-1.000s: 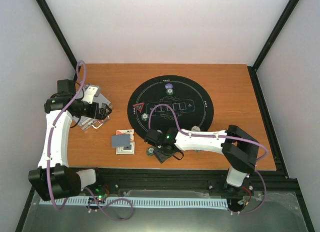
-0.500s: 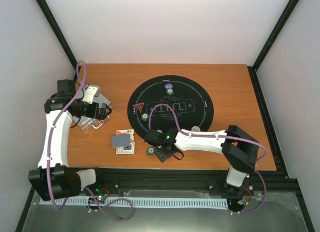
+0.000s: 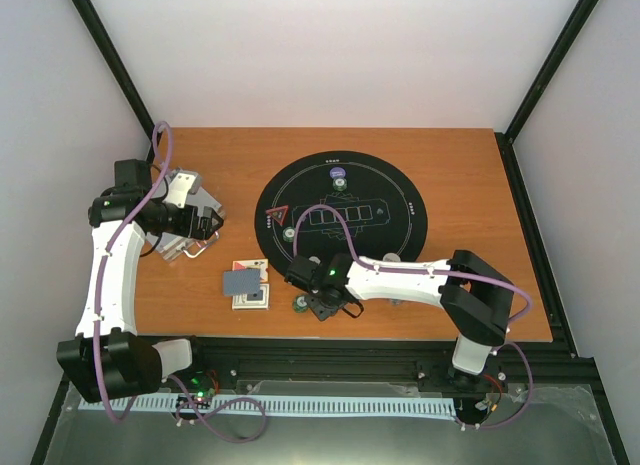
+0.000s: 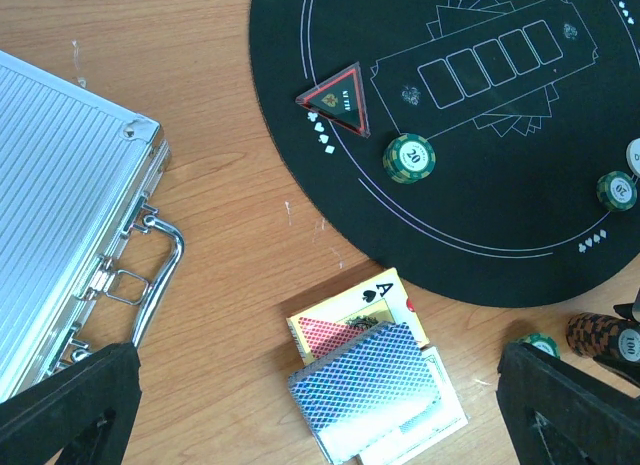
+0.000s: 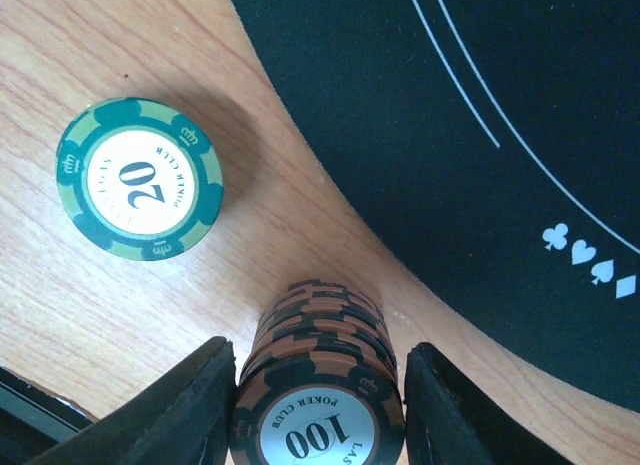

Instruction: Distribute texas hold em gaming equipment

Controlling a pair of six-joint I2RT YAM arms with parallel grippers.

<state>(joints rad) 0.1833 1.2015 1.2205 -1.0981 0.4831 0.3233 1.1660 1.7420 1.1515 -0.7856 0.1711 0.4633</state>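
Right end effector (image 5: pixel 320 370) clamps brown "100" chip stack (image 5: pixel 320 425); green "20" chip (image 5: pixel 140 192) beside

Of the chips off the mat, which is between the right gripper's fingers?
The brown stack marked 100: it stands between the fingers of the right gripper. The green 20 chip lies alone, outside them.

— What reads at the right wrist?
— The lone green chip (image 5: pixel 140 179) on the table (image 5: pixel 60 315) says "20" and "CLUB". The brown stack (image 5: pixel 320 405) is topped "100", "POKER CLUB".
— And the left wrist?
— The mat chip (image 4: pixel 409 157), green, on the black mat (image 4: pixel 500 245), reads "20". A card (image 4: pixel 378 293) shows "A" over a spade. The triangle (image 4: pixel 335 107) has lettering too small to read.
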